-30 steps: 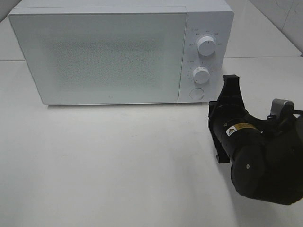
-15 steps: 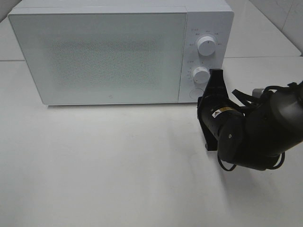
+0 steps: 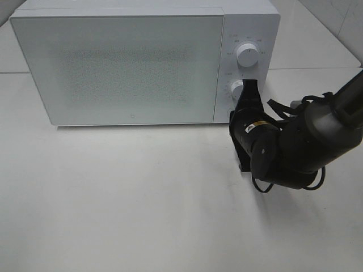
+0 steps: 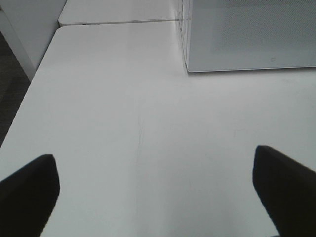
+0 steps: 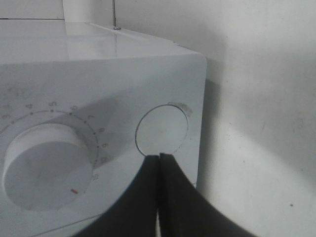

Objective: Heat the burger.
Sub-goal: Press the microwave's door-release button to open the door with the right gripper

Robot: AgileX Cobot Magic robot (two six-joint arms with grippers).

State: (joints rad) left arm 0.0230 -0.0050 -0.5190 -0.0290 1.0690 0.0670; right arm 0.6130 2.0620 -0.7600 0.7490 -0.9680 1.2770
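1. The left claw (image 4: 158, 195) is shown only by its own wrist camera. Its two dark fingers (image 4: 27, 190) are cut off by the frame and are spread wide apart, with nothing held between them. Only bare white worktop (image 4: 123, 123) is seen under them.
2. A white microwave (image 3: 119, 68) is set at the back of the worktop (image 3: 125, 198), with its door (image 3: 113, 62) closed. The door front is pale and speckled, and nothing behind it can be made out.
3. The burger is not seen in any view. Whether it lies behind the closed door cannot be told.
4. On the control panel the upper knob (image 3: 247, 54) is shown whole. The lower knob (image 3: 237, 89) is partly covered by the right claw in the high view. The printed marks around both knobs are too small to be read in the high view.
5. The right claw (image 3: 245, 105) is closed, its fingers (image 5: 143, 197) pressed flat together, and nothing is gripped. Its tips are placed at the rim of the round button (image 5: 162, 129), just beside the lower knob. Whether the button is actually touched cannot be told.
6. The right arm (image 3: 306, 141) is cut off at the right edge of the high view.
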